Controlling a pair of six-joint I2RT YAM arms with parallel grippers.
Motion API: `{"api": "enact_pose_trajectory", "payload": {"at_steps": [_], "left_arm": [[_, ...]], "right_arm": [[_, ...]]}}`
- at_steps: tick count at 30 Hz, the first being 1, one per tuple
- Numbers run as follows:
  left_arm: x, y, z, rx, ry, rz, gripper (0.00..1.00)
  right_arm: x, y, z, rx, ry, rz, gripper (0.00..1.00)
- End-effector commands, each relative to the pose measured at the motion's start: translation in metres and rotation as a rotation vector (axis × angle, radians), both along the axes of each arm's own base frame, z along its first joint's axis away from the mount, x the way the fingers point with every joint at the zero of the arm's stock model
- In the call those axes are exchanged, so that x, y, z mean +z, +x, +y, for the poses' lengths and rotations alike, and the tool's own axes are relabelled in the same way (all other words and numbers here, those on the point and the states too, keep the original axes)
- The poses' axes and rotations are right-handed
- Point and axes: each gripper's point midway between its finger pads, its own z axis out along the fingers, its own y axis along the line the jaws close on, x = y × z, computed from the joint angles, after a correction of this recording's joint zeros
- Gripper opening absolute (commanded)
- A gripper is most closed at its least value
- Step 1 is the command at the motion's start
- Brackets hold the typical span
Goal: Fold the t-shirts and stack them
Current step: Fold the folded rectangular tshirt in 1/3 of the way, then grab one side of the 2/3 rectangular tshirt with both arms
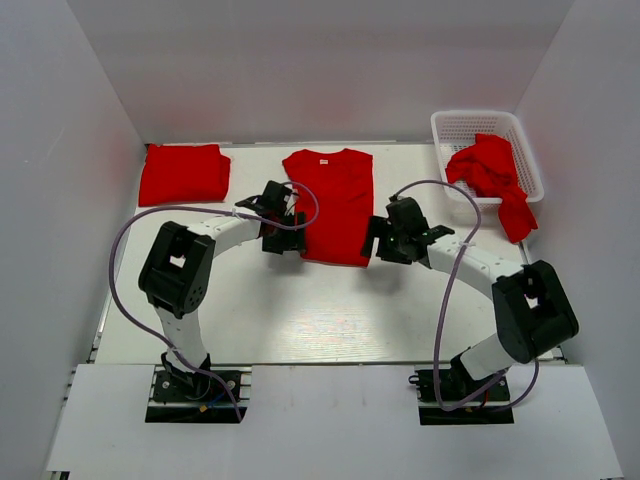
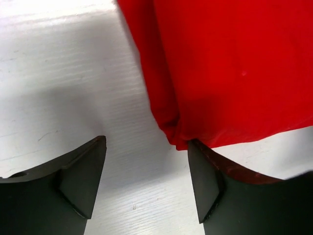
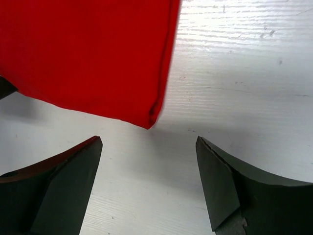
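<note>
One red t-shirt (image 1: 335,200) lies in the middle of the table, folded in to a long strip with its white neck label at the far end. My left gripper (image 1: 285,244) is at its near left corner (image 2: 178,139); the jaws stand open, and the right finger (image 2: 205,186) touches the hem. My right gripper (image 1: 385,250) is at the near right corner (image 3: 149,120), also open, over bare table just short of the cloth. A folded t-shirt (image 1: 183,173) lies at the far left. More crumpled t-shirts (image 1: 488,168) fill a basket.
The white lattice basket (image 1: 455,125) stands at the far right corner, with red cloth hanging over its near edge (image 1: 516,218). White walls enclose the table on the left, right and back. The white tabletop (image 1: 300,310) stretches between the shirt and the arm bases.
</note>
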Motion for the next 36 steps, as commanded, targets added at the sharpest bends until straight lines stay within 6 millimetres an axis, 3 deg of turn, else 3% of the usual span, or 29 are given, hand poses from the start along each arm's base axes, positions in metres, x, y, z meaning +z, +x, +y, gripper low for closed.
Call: {"api": "enact_pose_trajectory", "payload": {"at_steps": [1, 7, 8, 9, 11, 15, 16, 18, 19, 20, 23, 24, 27, 30, 31, 32, 35, 36], "left_arm": [[0.016, 0.012, -0.012, -0.036, -0.051, -0.071, 0.77], [-0.002, 0.004, -0.021, -0.072, -0.055, -0.046, 0.69], [0.003, 0.01, -0.024, -0.073, -0.062, -0.06, 0.67], [-0.006, 0.007, -0.022, -0.072, -0.049, -0.034, 0.63], [-0.005, 0.01, -0.029, -0.083, -0.053, -0.04, 0.58], [-0.009, 0.005, -0.031, -0.092, -0.045, -0.024, 0.39], [-0.009, 0.005, -0.031, -0.092, -0.045, -0.024, 0.27], [-0.009, 0.002, -0.034, -0.101, -0.045, -0.023, 0.17], [-0.009, 0.002, -0.035, -0.093, -0.048, -0.02, 0.05], [-0.012, 0.002, -0.037, -0.099, -0.058, -0.015, 0.0], [-0.013, 0.002, -0.04, -0.108, -0.071, -0.007, 0.0], [-0.012, 0.002, -0.041, -0.096, -0.076, -0.002, 0.0], [-0.005, 0.0, -0.034, -0.043, -0.065, -0.018, 0.0], [0.008, 0.0, -0.023, 0.015, -0.047, -0.058, 0.0], [0.006, -0.004, -0.011, 0.054, -0.029, -0.055, 0.0], [0.023, -0.006, -0.011, 0.062, -0.053, -0.086, 0.0], [0.033, -0.014, 0.012, 0.116, -0.011, -0.11, 0.0], [0.049, -0.016, 0.012, 0.117, -0.013, -0.147, 0.0]], "right_arm": [[0.003, 0.013, 0.011, -0.005, 0.043, -0.002, 0.83], [-0.012, 0.01, 0.023, 0.033, 0.069, 0.053, 0.8], [-0.015, 0.01, 0.021, 0.03, 0.066, 0.064, 0.8], [-0.02, 0.01, 0.023, 0.033, 0.066, 0.078, 0.77], [-0.021, 0.01, 0.026, 0.042, 0.073, 0.081, 0.72], [-0.031, 0.016, 0.033, 0.056, 0.082, 0.098, 0.65], [-0.031, 0.018, 0.033, 0.052, 0.084, 0.099, 0.63], [-0.038, 0.02, 0.035, 0.05, 0.075, 0.11, 0.6], [-0.037, 0.023, 0.034, 0.042, 0.07, 0.104, 0.58], [-0.04, 0.024, 0.033, 0.035, 0.067, 0.109, 0.55], [-0.049, 0.025, 0.032, 0.029, 0.049, 0.113, 0.4], [-0.049, 0.025, 0.031, 0.03, 0.043, 0.123, 0.25], [-0.053, 0.018, 0.027, 0.036, 0.026, 0.146, 0.0], [-0.049, 0.015, 0.017, 0.022, -0.012, 0.133, 0.0], [-0.049, 0.012, 0.005, 0.001, -0.057, 0.135, 0.0], [-0.044, 0.011, 0.003, 0.0, -0.068, 0.125, 0.0], [-0.034, 0.002, -0.012, -0.01, -0.112, 0.123, 0.0], [-0.033, -0.004, -0.014, 0.001, -0.118, 0.138, 0.0]]}}
